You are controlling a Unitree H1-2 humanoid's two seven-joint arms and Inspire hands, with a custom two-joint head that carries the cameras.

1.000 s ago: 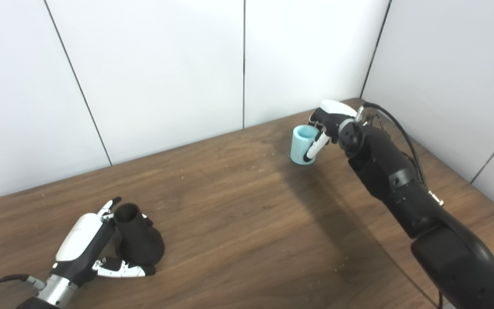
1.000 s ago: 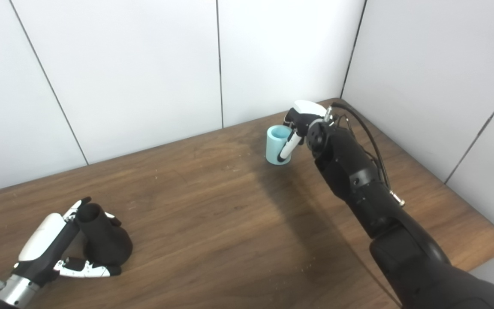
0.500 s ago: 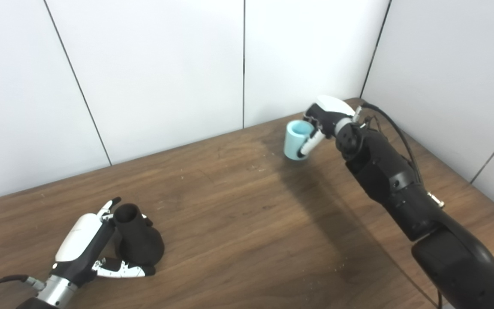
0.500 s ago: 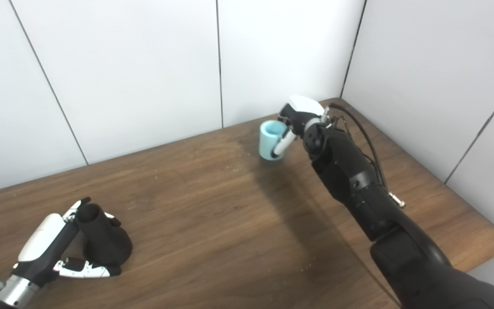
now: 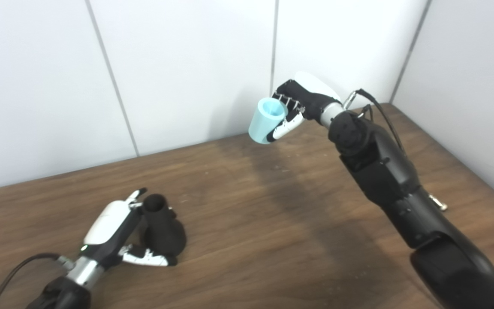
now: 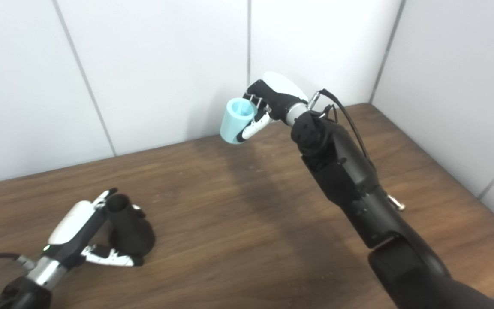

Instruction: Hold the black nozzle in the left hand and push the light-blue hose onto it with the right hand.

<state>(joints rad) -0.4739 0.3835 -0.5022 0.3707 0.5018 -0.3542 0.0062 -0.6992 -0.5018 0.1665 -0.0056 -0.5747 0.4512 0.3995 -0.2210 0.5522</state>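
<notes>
A dark wooden table [image 5: 272, 223] meets white panelled walls [image 5: 187, 64] (thin dark seams) in a corner.

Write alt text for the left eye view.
The right hand holds a light-blue hose above the wooden table. At lower left, the left hand grips a black nozzle standing on the table.

Paired head views down onto table [image 5: 272, 223]

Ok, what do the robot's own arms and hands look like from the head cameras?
Both hands, left hand and right hand, have white back shells, black palms and black-and-white fingers. Each wrist is a silver ring. The right arm is bulky, glossy black segments with a thin black cable looping beside it; another black cable trails from the left wrist.
</notes>
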